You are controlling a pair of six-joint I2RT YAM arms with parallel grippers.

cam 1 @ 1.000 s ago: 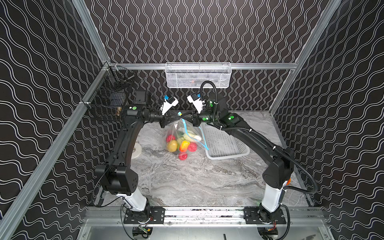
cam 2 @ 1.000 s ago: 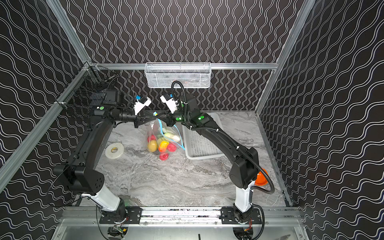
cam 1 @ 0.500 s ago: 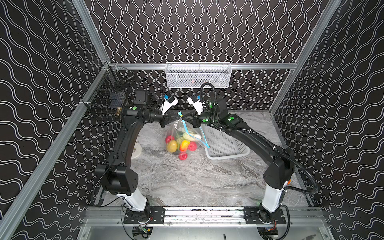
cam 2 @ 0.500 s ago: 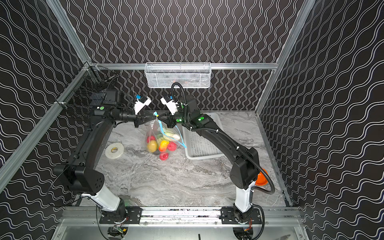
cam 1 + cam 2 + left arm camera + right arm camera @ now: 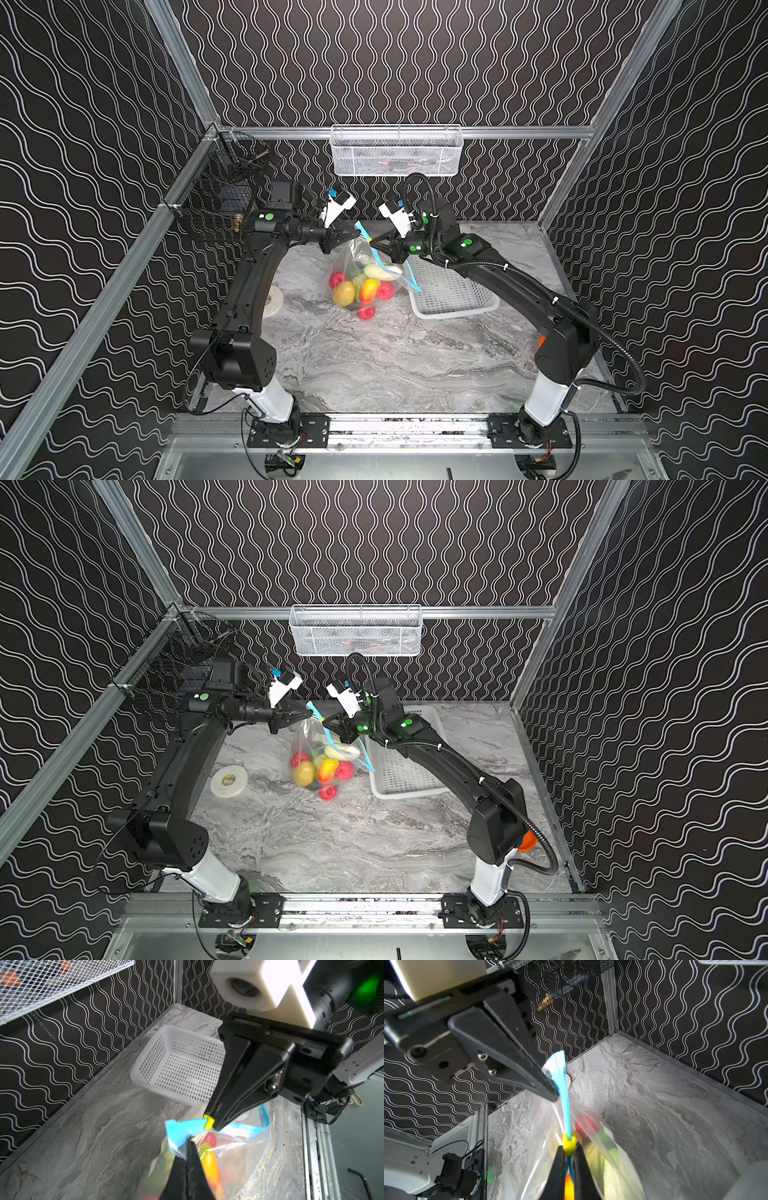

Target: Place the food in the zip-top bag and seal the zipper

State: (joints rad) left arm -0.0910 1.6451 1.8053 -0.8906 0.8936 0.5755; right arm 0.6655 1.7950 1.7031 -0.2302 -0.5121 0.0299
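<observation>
Zip-top bag hangs by one mouth corner between my two end effectors, near the back middle of the table. Food is bunched in its bottom.

Both top views: left end effector and right end effector meet almost tip to tip at the raised corner, both closed down. No food shows in the white basket just beside the bag, so I read loading as done and sealing as the step in hand. Can't tell if the lowest red round is inside the film or loose on the table.

Left wrist view: my left fingertips are pinched tight on the end of the zipper. The right end effector has the yellow slider clamped. Past the slider the blue strip loops away and looks unclosed.

Right wrist view: slider sits between my right fingertips, and the strip runs taut up to the left grip.

Next: left anchors the corner, right drags the slider along the strip away from it, with tension on and the slider kept on its track. The zipper's far end is out of sight in both wrist views, and film glare hides the track state.
</observation>
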